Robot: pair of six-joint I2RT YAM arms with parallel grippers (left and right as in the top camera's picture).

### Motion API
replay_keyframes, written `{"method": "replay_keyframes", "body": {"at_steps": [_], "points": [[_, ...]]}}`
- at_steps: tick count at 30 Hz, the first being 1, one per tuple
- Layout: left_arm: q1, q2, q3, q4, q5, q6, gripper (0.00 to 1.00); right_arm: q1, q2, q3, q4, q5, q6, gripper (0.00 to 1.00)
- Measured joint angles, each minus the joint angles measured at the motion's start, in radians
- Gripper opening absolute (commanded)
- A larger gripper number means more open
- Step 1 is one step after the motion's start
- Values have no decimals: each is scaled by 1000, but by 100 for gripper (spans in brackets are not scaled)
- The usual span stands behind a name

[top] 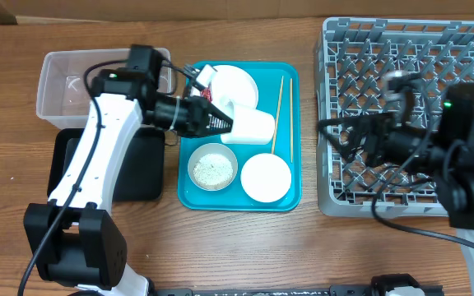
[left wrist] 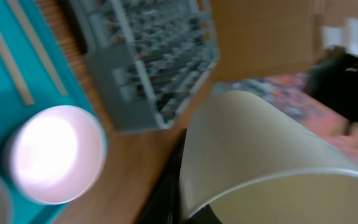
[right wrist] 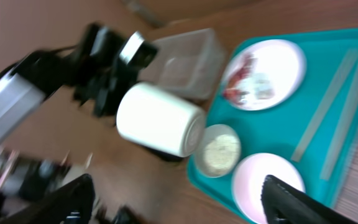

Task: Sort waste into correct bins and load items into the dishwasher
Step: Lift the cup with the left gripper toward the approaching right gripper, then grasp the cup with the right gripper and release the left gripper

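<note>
Overhead, left gripper (top: 225,123): clamped shut on the small white cup (top: 252,127), tipped on its side over the middle of the teal tray (top: 292,164).
Overhead, tray load: the round plate (top: 239,82) sits at the tray's far end with the red-and-white wrapper (top: 206,80) on it. The chopsticks (top: 279,115) lie along its right edge. A bowl of rice (top: 213,167) and an empty bowl (top: 266,177) sit at its near end.
Overhead, bins: the clear tub (top: 72,90) and black tray (top: 146,173) sit on the worktop left of the teal tray.
Overhead, right gripper (top: 348,138): it hangs over the grey dish rack (top: 401,49), right of the teal tray.
Left wrist, cup: its blurred white wall fills the lower right. The empty bowl and chopsticks show on the teal tray, with the rack beyond the tray's edge.
Right wrist, right gripper: its fingers (right wrist: 67,202) stand wide apart and hold nothing. The cup appears lifted in the other arm's grip, beside the tray's rice-bowl corner.
Step in hand: by these views, loading the dishwasher, starting with the cup. The waste looks unsorted.
Next move: likely to carry the cup across the teal tray to the rack, or pass it to the open right gripper. It must clear the chopsticks and bowls, then settle between the pegs.
</note>
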Motion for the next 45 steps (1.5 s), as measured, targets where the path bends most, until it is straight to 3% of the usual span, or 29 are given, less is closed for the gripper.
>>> {"method": "replay_keyframes", "body": {"at_steps": [7, 14, 19, 23, 29, 35, 38, 41, 45], "points": [[-2, 0, 0, -74, 233, 113, 4, 216, 127, 1, 134, -28, 13, 91], [-2, 0, 0, -98, 294, 132, 4, 243, 208, 1, 227, -28, 26, 94], [-9, 0, 0, -98, 324, 135, 4, 243, 231, 1, 291, -138, -19, 94], [-9, 0, 0, -98, 333, 135, 4, 249, 249, 1, 318, -198, -28, 87], [-9, 0, 0, -94, 352, 136, 4, 262, 257, 1, 322, -217, -38, 67], [-7, 0, 0, -93, 369, 136, 5, 261, 257, 1, 322, -240, -45, 61], [-7, 0, 0, -93, 369, 136, 4, 261, 257, 1, 321, -242, -44, 60], [-7, 0, 0, -93, 369, 135, 4, 261, 257, 1, 322, -245, -45, 71], [-9, 0, 0, -86, 369, 136, 4, 264, 258, 1, 337, -240, -42, 73]]}}
